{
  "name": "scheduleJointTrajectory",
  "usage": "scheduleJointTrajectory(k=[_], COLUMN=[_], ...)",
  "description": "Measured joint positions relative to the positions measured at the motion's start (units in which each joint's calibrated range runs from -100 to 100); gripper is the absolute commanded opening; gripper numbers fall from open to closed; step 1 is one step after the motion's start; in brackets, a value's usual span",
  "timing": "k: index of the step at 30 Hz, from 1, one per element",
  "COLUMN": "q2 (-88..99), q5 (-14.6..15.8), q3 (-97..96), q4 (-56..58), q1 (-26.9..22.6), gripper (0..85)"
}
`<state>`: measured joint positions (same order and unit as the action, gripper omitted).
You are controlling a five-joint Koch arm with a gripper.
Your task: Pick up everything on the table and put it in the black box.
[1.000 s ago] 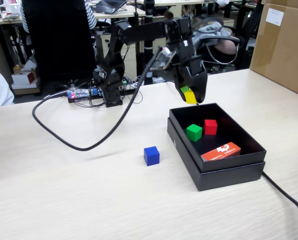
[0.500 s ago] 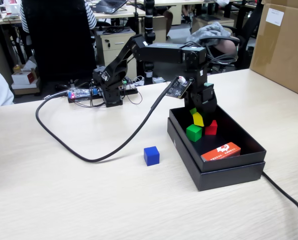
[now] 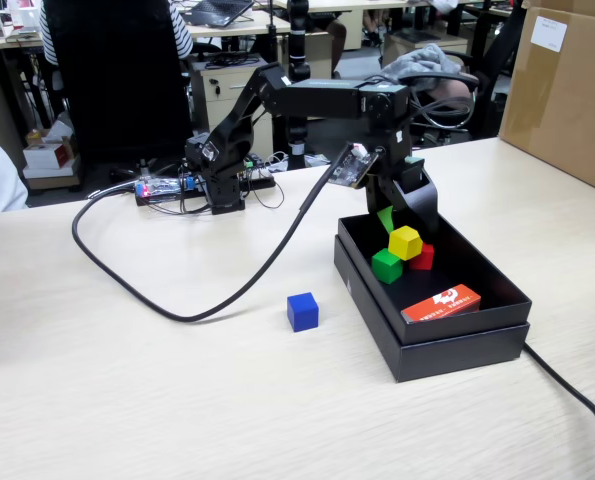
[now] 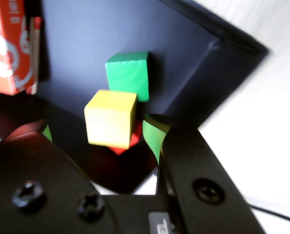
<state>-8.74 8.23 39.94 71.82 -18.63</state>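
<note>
1. Desk (image 3: 127, 400) of pale wood grain carries a small plain blue cube (image 3: 302, 311), just left of the matte black shallow cardboard box (image 3: 457, 345).
2. Inside the box: flat orange-red packet (image 3: 441, 302), green cube (image 3: 386, 265), red cube (image 3: 423, 257) (mostly hidden), yellow cube (image 3: 405, 242) resting on them.
3. Black gripper (image 3: 405, 212) above, jaws apart, gripping nothing.
</note>
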Motion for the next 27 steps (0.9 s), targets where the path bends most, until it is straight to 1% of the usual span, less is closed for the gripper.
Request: scheduleJointTrajectory(k=[3, 4, 6, 11, 17, 23, 27], q2=[9.7, 12.9, 19.0, 28.9, 37.9, 40.8, 36.0], q5=[0.0, 0.0, 0.0, -1.2, -2.7, -3.1, -3.1], q3=[-0.8, -1.5, -3.9, -8.8, -22.4, -28.5, -27.2], q4=[0.3, 0.3, 0.5, 0.7, 0.7, 0.7, 0.7], q1=[1.0, 1.4, 2.7, 7.7, 13.5, 15.8, 15.8], gripper=[44.5, 47.2, 49.1, 49.6, 49.9, 50.0, 49.7])
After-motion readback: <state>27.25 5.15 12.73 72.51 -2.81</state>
